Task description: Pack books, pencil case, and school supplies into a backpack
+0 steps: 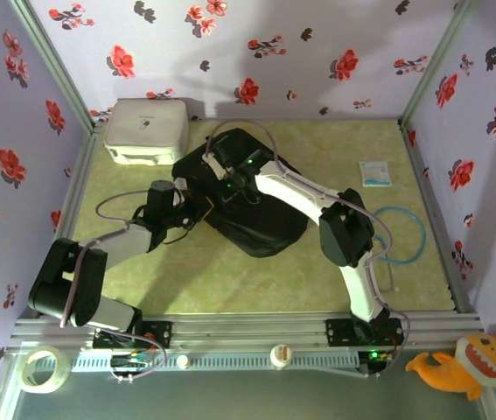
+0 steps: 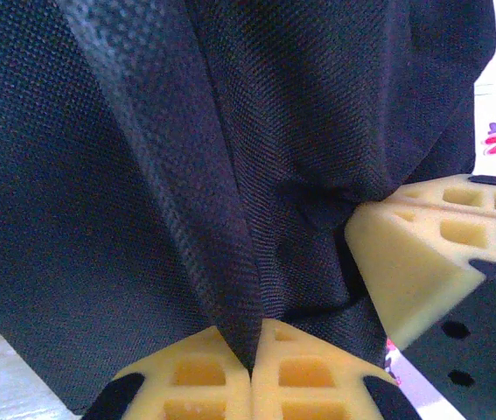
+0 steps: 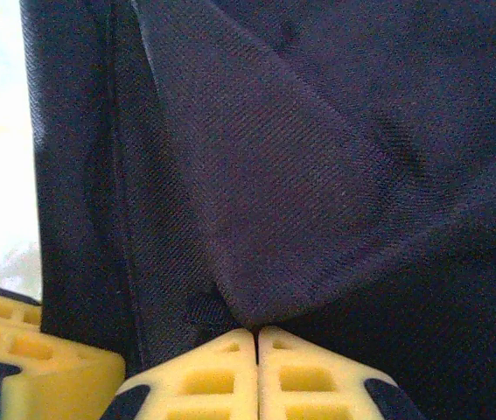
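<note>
The left claw (image 2: 252, 360) is clenched on a fold of the black backpack (image 2: 143, 175), and the right claw (image 3: 256, 339) pinches another fold just beside it. The backpack lies crumpled in the middle of the desk (image 1: 230, 280). A white box (image 1: 147, 131) sits near it at the far left corner, and a small packet (image 1: 374, 172) lies well apart on the right.

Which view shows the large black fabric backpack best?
Top external: the large black fabric backpack shows nearly whole on the green table. Left wrist: close-up of its fabric, a fold pinched in the left gripper; right wrist: the same, in the right gripper.
</note>
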`<state>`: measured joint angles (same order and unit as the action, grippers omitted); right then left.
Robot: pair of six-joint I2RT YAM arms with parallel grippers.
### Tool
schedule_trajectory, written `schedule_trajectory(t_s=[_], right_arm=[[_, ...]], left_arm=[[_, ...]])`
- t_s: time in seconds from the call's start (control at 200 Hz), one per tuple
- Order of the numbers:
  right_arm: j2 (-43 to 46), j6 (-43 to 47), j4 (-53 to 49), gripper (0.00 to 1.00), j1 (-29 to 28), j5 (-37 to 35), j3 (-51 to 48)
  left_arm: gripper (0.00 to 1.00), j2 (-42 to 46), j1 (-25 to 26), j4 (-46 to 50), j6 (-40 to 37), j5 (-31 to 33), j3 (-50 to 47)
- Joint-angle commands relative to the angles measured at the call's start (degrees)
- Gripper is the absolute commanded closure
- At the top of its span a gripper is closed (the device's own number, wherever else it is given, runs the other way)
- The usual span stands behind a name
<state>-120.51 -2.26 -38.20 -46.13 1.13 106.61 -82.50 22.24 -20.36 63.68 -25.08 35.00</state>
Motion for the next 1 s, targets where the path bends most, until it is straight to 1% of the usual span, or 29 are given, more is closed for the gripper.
schedule_trajectory(t_s=[0.0, 0.115, 0.215, 0.27, 0.415, 0.5, 0.54, 0.59, 0.64, 0.67, 0.735, 0.775, 0.815, 0.88, 0.995], right_arm=[[4.86, -3.13, 6.37, 0.99, 0.48, -7.92, -2.87], [10.28, -6.09, 9.94, 1.00, 0.50, -11.40, -7.37], [14.02, -8.58, 12.85, 1.00, 0.54, -16.14, -11.39], [15.46, -9.65, 13.44, 1.00, 0.75, -17.29, -12.66], [15.88, -10.38, 12.99, 1.00, 1.06, -17.01, -13.42], [15.58, -11.59, 12.31, 1.00, 1.12, -19.91, -13.16], [15.79, -12.13, 12.35, 1.00, 1.28, -22.87, -13.34], [15.91, -13.07, 12.35, 1.00, 1.84, -23.97, -13.43], [15.88, -12.60, 12.44, 1.00, 2.37, -20.88, -13.43], [15.77, -11.50, 12.59, 1.00, 2.53, -16.15, -13.38], [14.92, -9.34, 11.94, 0.86, 2.41, -5.03, -12.67], [13.68, -8.59, 10.19, 0.79, 2.11, -0.80, -11.17], [11.91, -8.84, 7.76, 0.75, 1.60, -0.16, -9.29], [9.84, -8.90, 4.92, 0.71, 0.91, -0.62, -7.03], [7.92, -10.72, 4.92, 0.66, 0.78, -0.86, -6.88]], left_arm=[[1.00, 2.49, 0.12, 1.99, -2.31, -0.36, 1.61], [1.00, 2.17, 0.02, 6.00, -2.85, 1.54, 1.92], [1.00, 1.66, -0.02, 6.49, -2.54, 1.71, 1.59], [1.00, 1.42, -0.15, 6.60, -2.29, 1.75, 1.47], [1.00, 1.16, -0.13, 6.70, -1.87, 1.73, 1.14], [1.00, 1.16, -0.18, 7.17, -1.89, 1.82, 1.21], [1.00, 1.23, -0.17, 7.19, -1.98, 1.85, 1.04], [1.00, 1.42, -0.21, 7.19, -1.89, 1.89, 0.88], [1.00, 1.62, -0.19, 7.26, -2.08, 1.84, 0.78], [1.00, 1.77, -0.18, 7.39, -2.23, 1.79, 0.81], [1.00, 1.90, -0.21, 7.27, -2.51, 1.61, 0.94], [1.00, 1.84, -0.21, 7.01, -2.77, 1.17, 1.07], [1.00, 1.80, -0.20, 6.72, -2.77, 0.80, 1.24], [1.00, 1.82, -0.14, 6.30, -2.77, 0.45, 1.34], [1.00, 2.08, -0.18, 6.22, -2.64, 0.22, 1.44]])
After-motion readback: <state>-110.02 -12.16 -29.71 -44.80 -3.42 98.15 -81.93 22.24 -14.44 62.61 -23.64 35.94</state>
